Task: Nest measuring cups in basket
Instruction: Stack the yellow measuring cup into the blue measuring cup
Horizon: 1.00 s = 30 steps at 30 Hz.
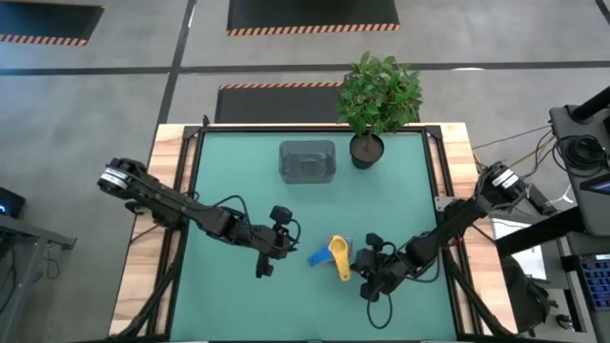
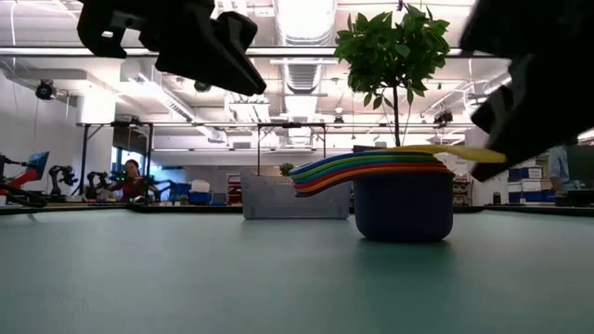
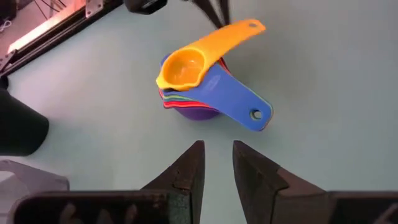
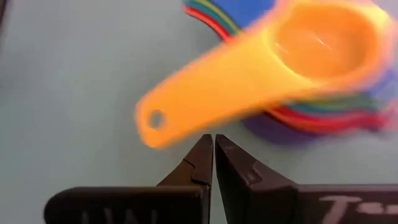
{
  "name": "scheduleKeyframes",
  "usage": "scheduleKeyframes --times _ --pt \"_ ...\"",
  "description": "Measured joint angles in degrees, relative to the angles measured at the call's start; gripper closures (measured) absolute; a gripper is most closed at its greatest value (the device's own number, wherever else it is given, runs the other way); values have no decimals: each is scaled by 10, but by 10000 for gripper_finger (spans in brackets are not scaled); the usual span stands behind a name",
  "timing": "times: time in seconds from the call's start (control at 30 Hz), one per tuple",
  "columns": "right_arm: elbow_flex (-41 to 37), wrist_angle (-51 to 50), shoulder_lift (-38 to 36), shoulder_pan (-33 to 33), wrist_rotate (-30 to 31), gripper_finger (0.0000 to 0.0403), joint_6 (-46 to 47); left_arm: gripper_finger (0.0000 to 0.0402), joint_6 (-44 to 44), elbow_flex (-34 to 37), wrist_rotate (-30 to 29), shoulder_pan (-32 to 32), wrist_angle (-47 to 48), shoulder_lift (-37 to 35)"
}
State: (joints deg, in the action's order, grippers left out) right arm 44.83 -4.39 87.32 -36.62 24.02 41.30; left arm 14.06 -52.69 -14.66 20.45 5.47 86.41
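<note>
The measuring cups (image 1: 334, 255) stand nested in one stack on the green mat, near the table's near edge. The orange cup (image 3: 185, 67) sits on top, and its handle (image 4: 186, 106) points toward my right gripper. The other handles fan out toward my left gripper, a blue one (image 3: 239, 102) uppermost. My left gripper (image 3: 217, 152) hovers just left of the stack, slightly open and holding nothing. My right gripper (image 4: 213, 142) is shut, its tips right at the orange handle's free end. The grey basket (image 1: 307, 160) stands apart, near the far edge. My right gripper comes at the orange cup's handle near its free, holed end (image 4: 158, 121), slanting down from the table's right and near side, fingers shut. I cannot tell whether the tips touch the handle. The cup stays seated on the stack.
A dark pot with a leafy plant (image 1: 367, 150) stands right of the basket at the far edge. Open mat (image 1: 238, 181) lies between the stack and the basket. In the low view a person (image 2: 130, 176) sits far off in the room behind.
</note>
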Motion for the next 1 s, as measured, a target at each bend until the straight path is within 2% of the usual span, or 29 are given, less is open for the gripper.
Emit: scheduleKeyframes --times 0.23,0.53,0.83,1.0 --pt "97 -4 64 16 0 394 -95 338 2 0 0 0 -3 1" --pt "234 -198 112 29 0 394 -134 338 4 0 0 0 -2 2" --pt "257 -206 110 36 13 394 -175 338 4 0 0 0 -1 2" --pt "257 -206 111 38 -57 394 -189 338 4 0 0 0 -1 2"
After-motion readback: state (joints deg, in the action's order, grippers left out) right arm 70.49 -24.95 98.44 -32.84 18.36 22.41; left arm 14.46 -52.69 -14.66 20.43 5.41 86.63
